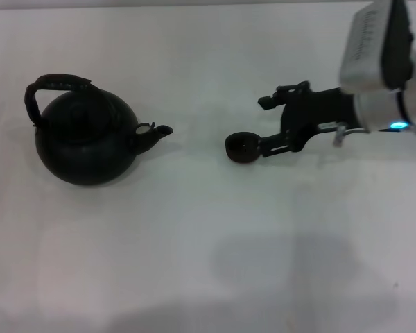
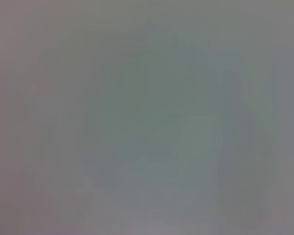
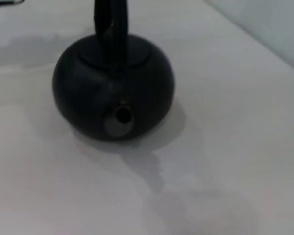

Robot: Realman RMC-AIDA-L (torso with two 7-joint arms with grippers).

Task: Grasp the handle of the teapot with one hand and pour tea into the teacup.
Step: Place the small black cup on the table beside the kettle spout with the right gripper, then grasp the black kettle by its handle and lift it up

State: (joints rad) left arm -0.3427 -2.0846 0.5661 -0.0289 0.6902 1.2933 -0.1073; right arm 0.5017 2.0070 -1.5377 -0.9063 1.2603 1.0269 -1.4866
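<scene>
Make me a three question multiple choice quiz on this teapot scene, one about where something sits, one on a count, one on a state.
1. Which way does the spout of the teapot point?
A. Toward the teacup
B. Away from the teacup
C. Straight up

2. How many robot arms show in the head view?
A. None
B. One
C. Two

3. What is the handle doing?
A. Held by the left gripper
B. Held by the right gripper
C. Free, with nothing on it

Answers:
1. A, the spout aims across the table at the teacup.
2. B, only the right arm shows, its right gripper at the teacup.
3. C, no gripper is near the handle; the left wrist view shows only blur.
</scene>
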